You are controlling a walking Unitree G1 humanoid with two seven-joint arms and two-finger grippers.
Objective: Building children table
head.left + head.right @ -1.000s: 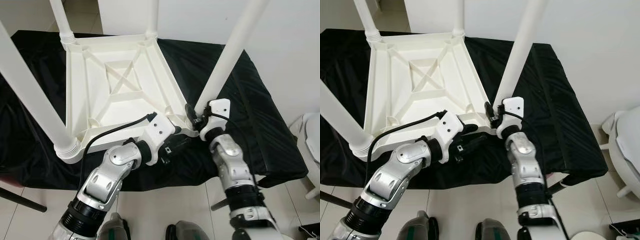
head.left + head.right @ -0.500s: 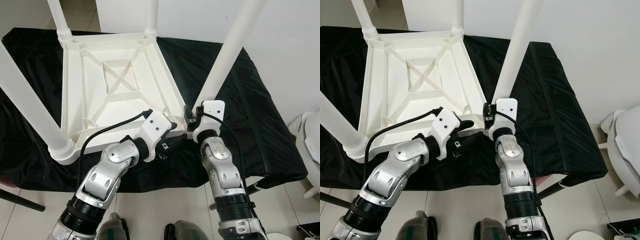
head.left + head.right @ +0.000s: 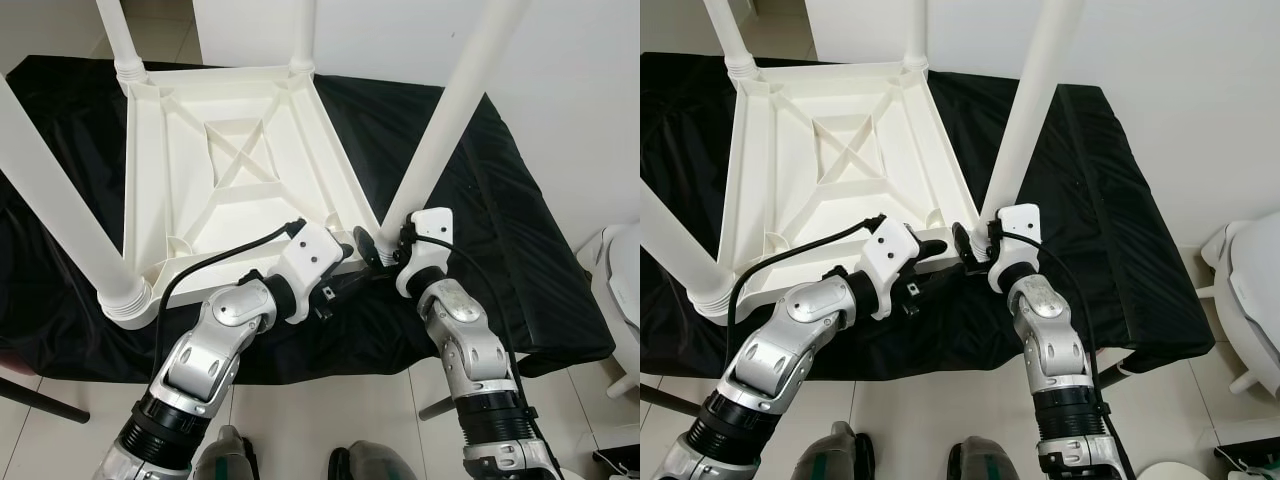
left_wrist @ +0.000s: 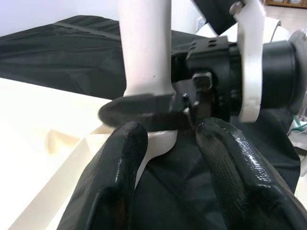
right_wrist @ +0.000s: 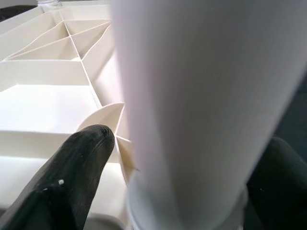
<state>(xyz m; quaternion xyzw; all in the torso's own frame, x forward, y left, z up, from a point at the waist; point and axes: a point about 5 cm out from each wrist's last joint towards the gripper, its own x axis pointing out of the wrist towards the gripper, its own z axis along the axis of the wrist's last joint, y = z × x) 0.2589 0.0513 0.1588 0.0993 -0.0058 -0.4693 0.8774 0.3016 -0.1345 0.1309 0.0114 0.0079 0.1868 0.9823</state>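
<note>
A white plastic children's table (image 3: 330, 170) lies upside down on a black cloth (image 3: 500, 200), its legs pointing up. My right gripper (image 3: 385, 240) is at the base of the near-right leg (image 3: 450, 120). In the right wrist view that leg (image 5: 192, 96) sits between the two fingers (image 5: 72, 167), and the gripper is open around it. My left gripper (image 3: 340, 275) is open at the same corner. Its fingers (image 4: 115, 182) are spread, one over the table's rim and one over the cloth, with nothing held.
Three more legs stand up: near left (image 3: 60, 200), far left (image 3: 120, 40) and far right (image 3: 303, 35). The cloth ends just in front of my arms above a tiled floor. A white rounded object (image 3: 620, 280) stands on the floor at the right. A white wall is behind.
My right wrist has swung to the right around the leg's base, so one finger now shows at the leg's left side. The left arm has hardly moved.
</note>
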